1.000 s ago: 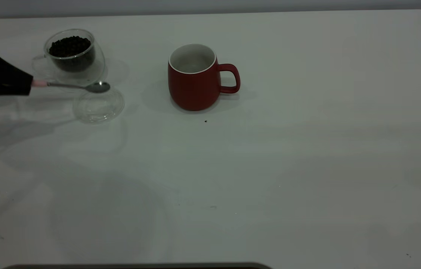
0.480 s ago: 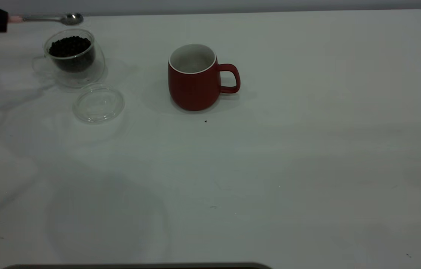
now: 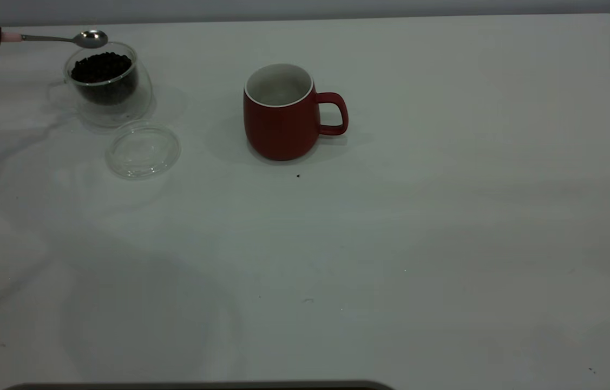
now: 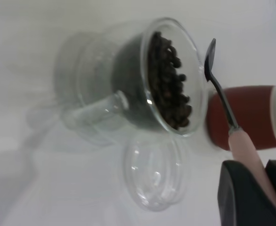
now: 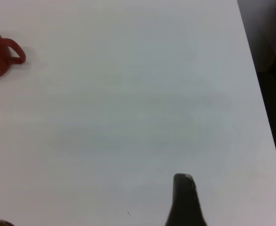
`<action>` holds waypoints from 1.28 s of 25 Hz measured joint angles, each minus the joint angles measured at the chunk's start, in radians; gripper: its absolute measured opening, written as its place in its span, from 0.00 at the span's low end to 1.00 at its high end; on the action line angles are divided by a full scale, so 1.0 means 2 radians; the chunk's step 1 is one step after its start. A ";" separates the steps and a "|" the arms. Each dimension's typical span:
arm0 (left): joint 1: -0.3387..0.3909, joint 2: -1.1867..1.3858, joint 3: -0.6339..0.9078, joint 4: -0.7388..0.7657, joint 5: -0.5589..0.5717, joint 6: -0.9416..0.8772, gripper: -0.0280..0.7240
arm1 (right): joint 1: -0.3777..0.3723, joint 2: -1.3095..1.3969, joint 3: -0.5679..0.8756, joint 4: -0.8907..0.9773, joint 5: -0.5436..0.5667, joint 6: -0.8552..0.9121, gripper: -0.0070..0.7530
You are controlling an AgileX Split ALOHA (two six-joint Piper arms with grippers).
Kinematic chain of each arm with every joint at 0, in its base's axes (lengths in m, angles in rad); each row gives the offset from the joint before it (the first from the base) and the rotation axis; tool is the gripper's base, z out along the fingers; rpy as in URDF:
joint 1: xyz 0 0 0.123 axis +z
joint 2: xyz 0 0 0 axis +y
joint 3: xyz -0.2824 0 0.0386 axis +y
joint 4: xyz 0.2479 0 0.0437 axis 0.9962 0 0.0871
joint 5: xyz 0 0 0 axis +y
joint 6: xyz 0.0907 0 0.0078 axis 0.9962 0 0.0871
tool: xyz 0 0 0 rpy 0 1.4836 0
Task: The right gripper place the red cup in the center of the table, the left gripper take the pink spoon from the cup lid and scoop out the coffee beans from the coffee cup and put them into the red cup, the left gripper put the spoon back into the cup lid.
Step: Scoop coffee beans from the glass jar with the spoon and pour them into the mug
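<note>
- The red cup (image 3: 282, 112) stood upright near the middle of the table (image 3: 445, 216), its white inside showing no beans, so the first step looked finished; scooping seemed not yet begun.
- The left gripper (image 4: 251, 197) sat at the table's far left edge, its fingers clamped on the pale handle of the pink spoon (image 3: 61, 38); the cup lid (image 3: 143, 150) lay bare on the table, just in front of the coffee cup (image 3: 109, 81).
- The spoon's metal bowl looked empty and hung just above the far rim of the coffee cup, apart from the coffee beans (image 3: 101, 67); the wrist view showed the bowl beside the glass rim, not inside it.
- Left to do, by my judgement: dip into the heap, carry beans across to the red cup, then lay the spoon back in the lid.
- The right gripper (image 5: 185, 200) hung parked over bare table well to the right of the red cup; only one dark finger showed, so its opening could not be told.
</note>
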 joint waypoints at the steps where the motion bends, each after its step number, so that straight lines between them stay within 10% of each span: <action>1: 0.000 0.000 0.000 0.000 -0.007 0.001 0.20 | 0.000 0.000 0.000 0.000 0.000 0.000 0.79; 32: -0.016 0.027 0.000 0.003 -0.032 0.044 0.20 | 0.000 0.000 0.000 0.000 0.000 0.000 0.79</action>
